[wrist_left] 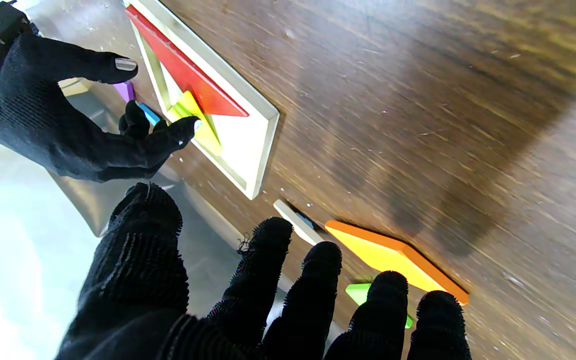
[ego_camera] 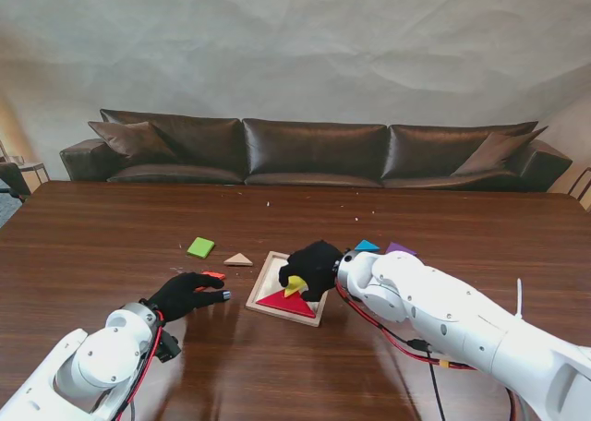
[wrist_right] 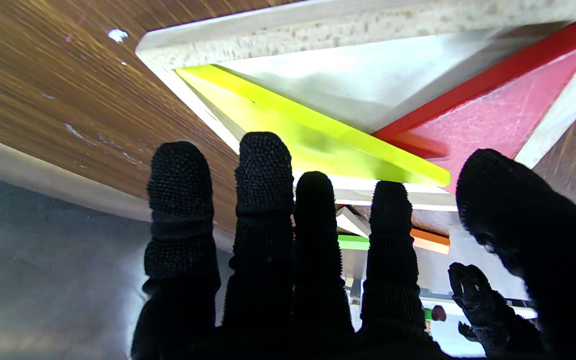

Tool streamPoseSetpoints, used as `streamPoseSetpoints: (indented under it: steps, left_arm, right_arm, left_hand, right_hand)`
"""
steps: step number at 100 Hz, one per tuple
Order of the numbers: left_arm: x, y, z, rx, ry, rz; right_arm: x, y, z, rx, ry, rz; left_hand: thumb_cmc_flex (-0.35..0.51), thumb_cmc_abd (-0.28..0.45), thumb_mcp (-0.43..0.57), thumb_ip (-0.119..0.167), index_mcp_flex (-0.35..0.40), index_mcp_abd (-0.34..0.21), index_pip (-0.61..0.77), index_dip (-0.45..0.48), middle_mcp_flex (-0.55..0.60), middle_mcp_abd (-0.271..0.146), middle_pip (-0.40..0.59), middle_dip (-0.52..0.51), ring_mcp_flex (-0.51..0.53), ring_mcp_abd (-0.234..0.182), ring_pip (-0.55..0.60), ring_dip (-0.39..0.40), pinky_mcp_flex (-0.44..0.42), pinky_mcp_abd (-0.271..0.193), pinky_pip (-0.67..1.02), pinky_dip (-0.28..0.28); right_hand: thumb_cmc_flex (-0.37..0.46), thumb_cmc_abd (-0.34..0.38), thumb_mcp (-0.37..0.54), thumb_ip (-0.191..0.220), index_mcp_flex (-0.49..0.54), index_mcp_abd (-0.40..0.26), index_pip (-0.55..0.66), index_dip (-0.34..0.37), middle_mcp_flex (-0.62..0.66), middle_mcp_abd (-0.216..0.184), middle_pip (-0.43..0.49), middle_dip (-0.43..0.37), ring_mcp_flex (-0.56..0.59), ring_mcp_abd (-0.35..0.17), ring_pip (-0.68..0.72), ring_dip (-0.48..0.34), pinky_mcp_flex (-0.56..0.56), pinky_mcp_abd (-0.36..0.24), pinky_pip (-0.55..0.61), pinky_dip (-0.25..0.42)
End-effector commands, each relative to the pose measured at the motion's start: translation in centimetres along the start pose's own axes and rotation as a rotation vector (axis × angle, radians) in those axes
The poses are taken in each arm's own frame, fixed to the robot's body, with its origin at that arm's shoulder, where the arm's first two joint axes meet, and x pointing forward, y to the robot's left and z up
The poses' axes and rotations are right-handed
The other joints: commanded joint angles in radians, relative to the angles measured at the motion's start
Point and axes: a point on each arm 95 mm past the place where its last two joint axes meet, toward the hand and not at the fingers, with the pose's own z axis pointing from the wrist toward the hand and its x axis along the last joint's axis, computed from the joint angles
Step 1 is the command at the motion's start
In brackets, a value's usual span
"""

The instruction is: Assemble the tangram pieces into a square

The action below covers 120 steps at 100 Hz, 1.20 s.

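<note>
The left hand [ego_camera: 187,294] lay low at seven o'clock on the table [ego_camera: 92,246], fingers spread flat and holding nothing, its tips over an orange piece [ego_camera: 213,276]. Just right of it, near the table's centre, the right hand [ego_camera: 310,268] arched over the wooden tray [ego_camera: 261,283], fingers fanned, hovering above the yellow triangle [ego_camera: 295,283]; whether it touched the piece could not be told. A red triangle [ego_camera: 287,302] lay along the tray's near side. Farther off, a tan triangle [ego_camera: 238,259] and green square [ego_camera: 200,246] lay at eleven o'clock, blue [ego_camera: 367,246] and purple [ego_camera: 400,249] pieces at one o'clock.
</note>
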Motion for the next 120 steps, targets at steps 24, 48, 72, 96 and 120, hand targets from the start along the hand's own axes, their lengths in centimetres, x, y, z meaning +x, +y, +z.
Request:
streamPoseSetpoints:
  steps: [24,48,72,96,120]
  left_arm:
    - [0.0,0.4,-0.2,-0.027,-0.006,0.0]
    - [0.0,0.4,-0.2,-0.026,-0.007,-0.001]
    - [0.0,0.5,-0.3,-0.025,-0.007,-0.003]
    - [0.0,0.7,-0.1,-0.034,-0.009,-0.006]
    - [0.0,0.7,-0.2,-0.035,-0.014,0.0]
  right_arm:
    - [0.0,-1.1,-0.4,0.032,0.006,0.002]
    - [0.3,-0.9,0.1,0.037,0.007,-0.006]
    - [-0.3,-1.1,-0.4,0.056,-0.009,-0.013]
    - [-0.5,-1.1,-1.2,0.05,-0.004,-0.003]
    - [-0.3,-1.3,-1.3,0.038,0.011,0.009]
  left_hand:
    - [0.009,0.056,-0.019,0.021,0.018,-0.001,0.004,0.007,0.017,0.006,0.003,0.004,0.019,-0.006,0.006,0.006,-0.001,-0.019,-0.001,0.002]
    - [0.009,0.055,-0.02,0.021,0.015,-0.001,0.003,0.007,0.017,0.007,0.003,0.005,0.019,-0.005,0.005,0.005,-0.001,-0.018,0.0,0.003]
    - [0.011,0.058,-0.018,0.021,0.018,0.002,0.003,0.007,0.018,0.009,0.003,0.005,0.019,-0.004,0.006,0.006,-0.001,-0.017,0.0,0.003]
    - [0.011,0.061,-0.019,0.02,0.015,-0.001,0.003,0.007,0.018,0.006,0.003,0.005,0.019,-0.005,0.006,0.006,-0.001,-0.019,0.0,0.003]
    - [0.013,0.061,-0.02,0.02,0.016,0.002,0.003,0.007,0.018,0.007,0.003,0.005,0.019,-0.005,0.006,0.006,-0.002,-0.018,-0.001,0.003]
  right_hand:
    - [-0.045,0.012,-0.02,0.034,0.01,0.014,0.018,0.009,0.022,-0.012,-0.008,0.011,0.036,-0.004,0.007,0.008,-0.218,-0.006,0.042,0.012]
    - [-0.046,0.015,-0.028,0.033,-0.017,-0.012,-0.001,0.002,0.016,-0.013,-0.029,-0.002,0.034,-0.002,-0.001,0.007,-0.22,-0.007,0.04,0.013]
    - [-0.044,0.012,-0.028,0.034,0.013,0.009,0.016,0.007,0.023,-0.011,-0.023,-0.001,0.041,-0.005,0.0,0.009,-0.215,-0.008,0.04,0.014]
    - [-0.043,0.002,-0.02,0.03,0.028,0.006,0.022,0.01,0.03,-0.012,-0.024,-0.004,0.046,-0.011,-0.004,0.008,-0.211,-0.011,0.039,0.014]
    - [-0.042,-0.005,-0.015,0.028,0.039,0.005,0.027,0.013,0.034,-0.012,-0.026,-0.007,0.052,-0.014,-0.007,0.006,-0.207,-0.016,0.038,0.012]
